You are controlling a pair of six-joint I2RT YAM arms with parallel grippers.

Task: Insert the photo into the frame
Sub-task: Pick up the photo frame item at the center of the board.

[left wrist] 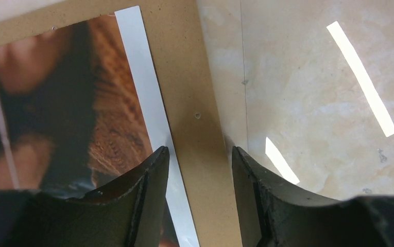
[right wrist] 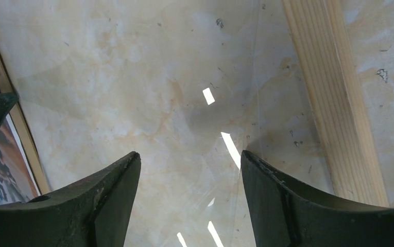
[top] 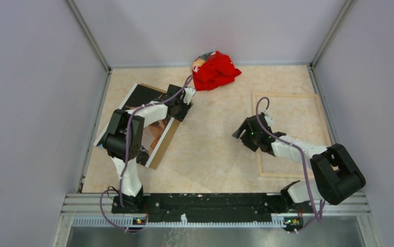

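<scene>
Bright, even overhead light with soft shadows. White strip-lamp glare streaks the glossy counter [left wrist: 313, 154] ahead of the left gripper [left wrist: 199, 150] and between the jaws of the right gripper [right wrist: 189, 153]. The near fingers [right wrist: 107, 200] look dark and slightly soft.

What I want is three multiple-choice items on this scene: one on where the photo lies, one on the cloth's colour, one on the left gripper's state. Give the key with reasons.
1. Where does the photo lie?
A. Inside the frame
B. On the brown backing board, at the left
C. Propped against the back wall

2. What colour is the crumpled cloth at the far edge?
A. Red
B. Green
C. White

3. How is the left gripper?
A. Shut on the photo
B. Open, above the photo's white border and the board
C. Shut on the cloth

Key:
1 B: the left wrist view shows the print lying on the board, and the frame lies apart at the right.
2 A: the top view shows it bright red.
3 B: its fingers stand apart with the board showing between them.
</scene>
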